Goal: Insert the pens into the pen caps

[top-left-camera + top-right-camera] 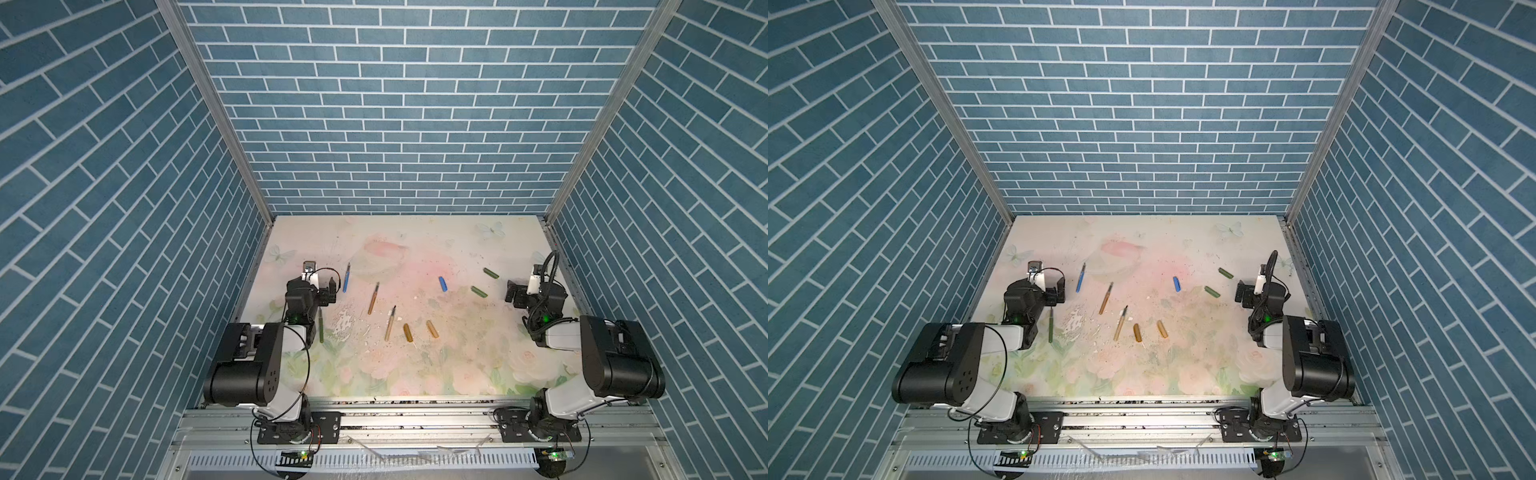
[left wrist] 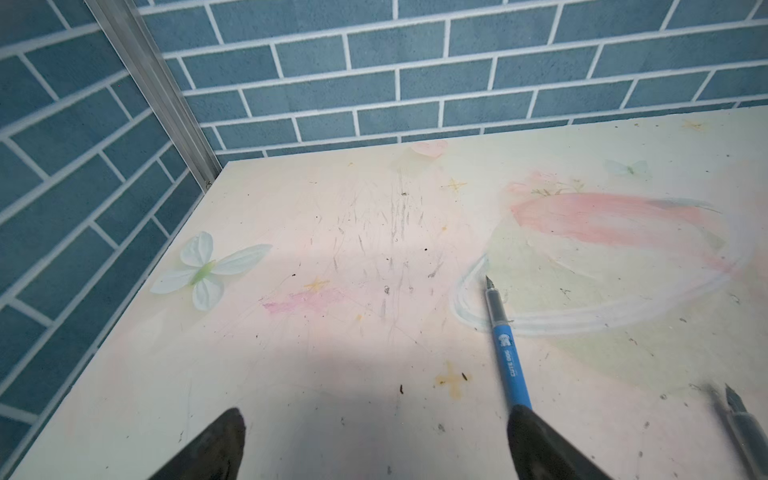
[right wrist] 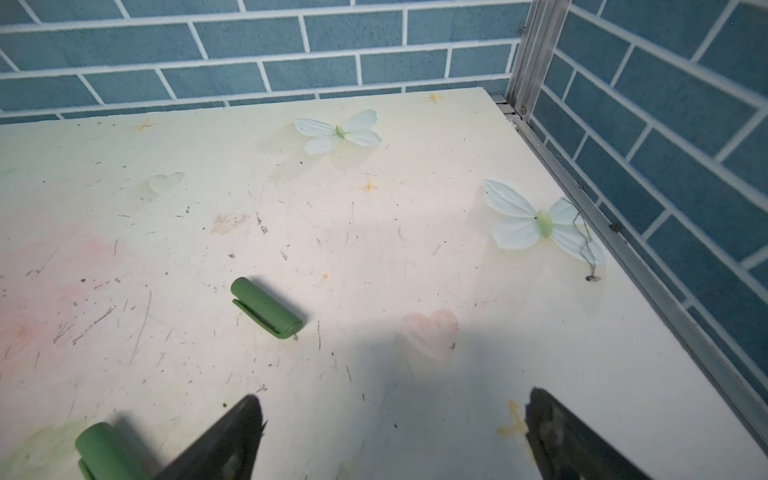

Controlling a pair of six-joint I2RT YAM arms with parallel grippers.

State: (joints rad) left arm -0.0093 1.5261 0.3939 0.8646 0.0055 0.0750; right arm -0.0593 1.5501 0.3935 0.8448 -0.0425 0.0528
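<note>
Matte plastic, slim and round, formed the pens toward the surface's (image 1: pixel 415 374) left edge: a blue pen (image 2: pixel 509 361) with a clear grip and dark nib, two golden-brown pens (image 1: pixel 373 298), and a dark green pen (image 1: pixel 321 328). Stubby, clipped green pen caps (image 3: pixel 266 307) and a blue pen cap (image 1: pixel 443 284) lay nearer the right edge, and amber pen caps (image 1: pixel 408 332) lay midway. The surface was scuffed, printed with pale flowers and butterflies. Blue brick-patterned walls (image 1: pixel 395 124) enclosed it. The left pincer (image 2: pixel 376 415) and right pincer (image 3: pixel 395 399) stood released, holding nothing.
</note>
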